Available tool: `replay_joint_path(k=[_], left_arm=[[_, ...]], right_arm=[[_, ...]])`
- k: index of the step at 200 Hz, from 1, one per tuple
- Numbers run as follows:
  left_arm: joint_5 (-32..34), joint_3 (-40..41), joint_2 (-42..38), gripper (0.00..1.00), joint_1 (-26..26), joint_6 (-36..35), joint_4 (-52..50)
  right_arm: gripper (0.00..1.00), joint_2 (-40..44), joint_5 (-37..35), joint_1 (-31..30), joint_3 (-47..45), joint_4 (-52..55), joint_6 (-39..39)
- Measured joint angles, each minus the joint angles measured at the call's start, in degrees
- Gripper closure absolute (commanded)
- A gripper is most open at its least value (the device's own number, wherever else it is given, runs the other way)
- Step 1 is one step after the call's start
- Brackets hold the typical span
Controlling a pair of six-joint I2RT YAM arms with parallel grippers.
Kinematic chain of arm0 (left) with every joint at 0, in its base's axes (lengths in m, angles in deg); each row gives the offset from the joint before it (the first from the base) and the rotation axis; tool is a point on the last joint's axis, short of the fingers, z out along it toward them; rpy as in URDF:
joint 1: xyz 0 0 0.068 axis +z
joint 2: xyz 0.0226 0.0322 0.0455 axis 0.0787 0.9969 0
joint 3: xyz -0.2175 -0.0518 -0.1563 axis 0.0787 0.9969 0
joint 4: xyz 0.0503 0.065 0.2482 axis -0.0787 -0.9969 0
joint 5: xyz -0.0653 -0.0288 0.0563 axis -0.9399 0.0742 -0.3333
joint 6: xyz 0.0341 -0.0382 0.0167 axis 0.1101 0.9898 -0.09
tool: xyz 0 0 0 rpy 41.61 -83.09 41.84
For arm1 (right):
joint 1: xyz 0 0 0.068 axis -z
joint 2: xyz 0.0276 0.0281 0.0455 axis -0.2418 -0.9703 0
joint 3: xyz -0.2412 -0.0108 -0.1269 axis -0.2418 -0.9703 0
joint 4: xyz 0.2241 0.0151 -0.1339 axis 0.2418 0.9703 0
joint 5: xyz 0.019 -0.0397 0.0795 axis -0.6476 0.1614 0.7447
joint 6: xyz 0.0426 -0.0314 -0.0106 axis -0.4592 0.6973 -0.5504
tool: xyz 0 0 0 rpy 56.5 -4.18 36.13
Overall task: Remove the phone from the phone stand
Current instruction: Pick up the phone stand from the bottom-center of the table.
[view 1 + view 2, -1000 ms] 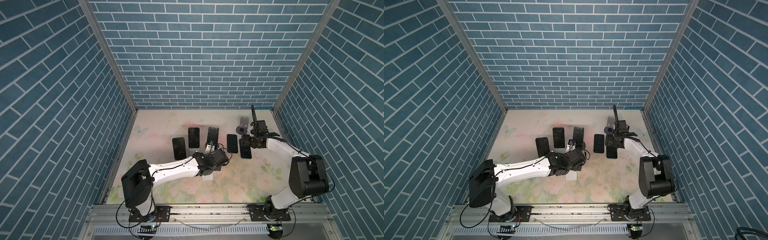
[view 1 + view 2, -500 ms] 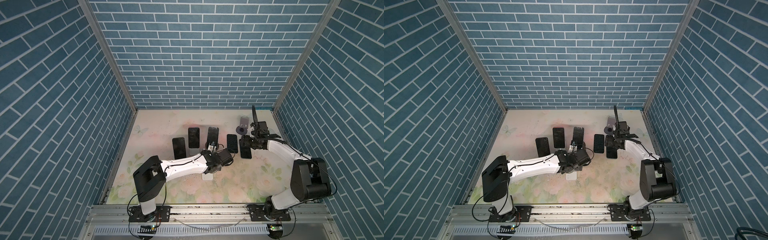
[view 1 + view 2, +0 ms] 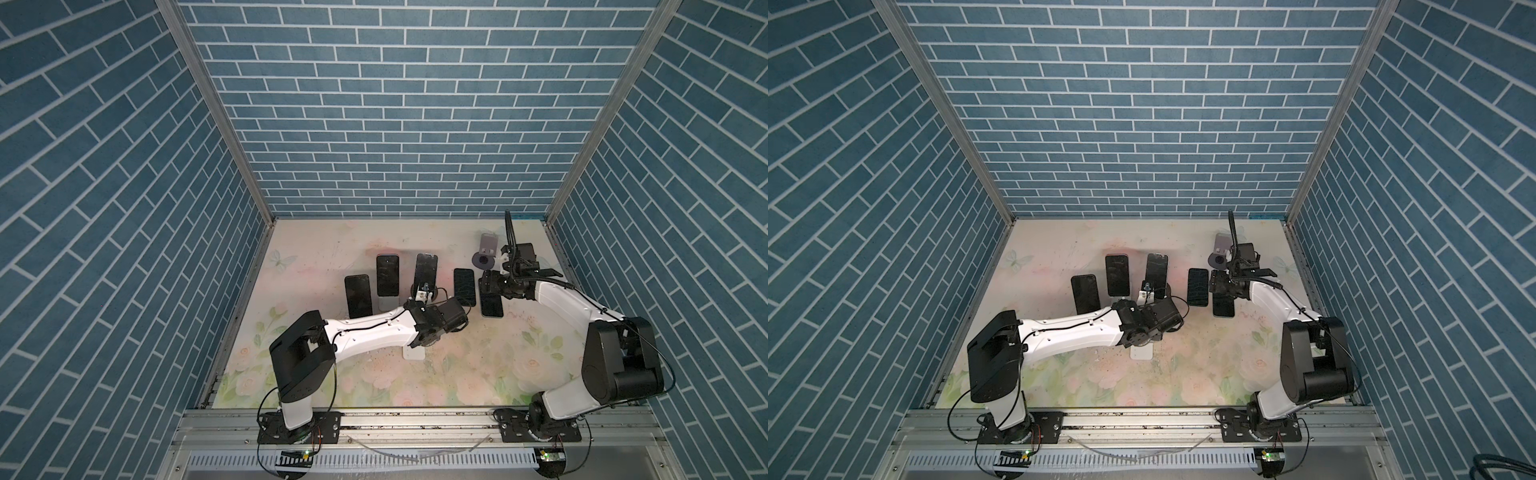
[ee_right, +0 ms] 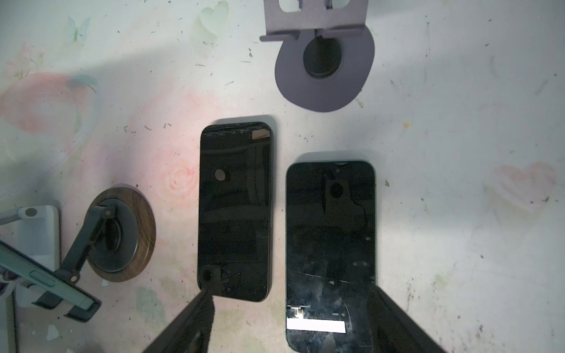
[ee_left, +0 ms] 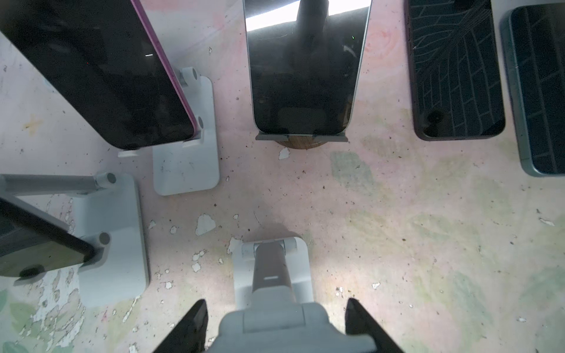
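My left gripper (image 5: 275, 302) is clamped on the head of an empty white stand (image 5: 270, 275), which stands before the phone (image 5: 304, 70) propped on its wood-based stand (image 5: 301, 143) just beyond, while my right gripper (image 4: 290, 290) hovers open over a flat phone (image 4: 330, 232), with a cracked phone (image 4: 234, 211) beside it, at right.

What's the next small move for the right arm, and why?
Probably keep the right gripper waiting where it is. Its jaws stand open over a flat phone lying on the table, so that one looks done; the left gripper is shut on an empty white stand.
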Motion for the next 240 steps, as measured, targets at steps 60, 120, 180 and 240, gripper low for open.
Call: replay_joint_path(k=[60,120,180,240], left_arm=[[0.4,3.6,-3.2,0.47,-0.1,-1.2,2.0],[5.2,4.4,-8.5,0.48,-2.5,-0.8,-0.6],[10.1,4.0,-13.2,0.47,-5.9,4.3,-8.3],[12.7,11.4,-22.9,0.46,-6.7,14.5,-15.3]], right_arm=[[0.20,1.0,0.0,0.0,-0.1,0.0,0.0],[0.20,1.0,1.7,0.0,-0.2,-0.4,-0.3],[0.20,1.0,2.2,0.0,-0.4,-1.0,-1.1],[0.20,0.9,2.9,0.0,-0.5,-1.9,-2.3]])
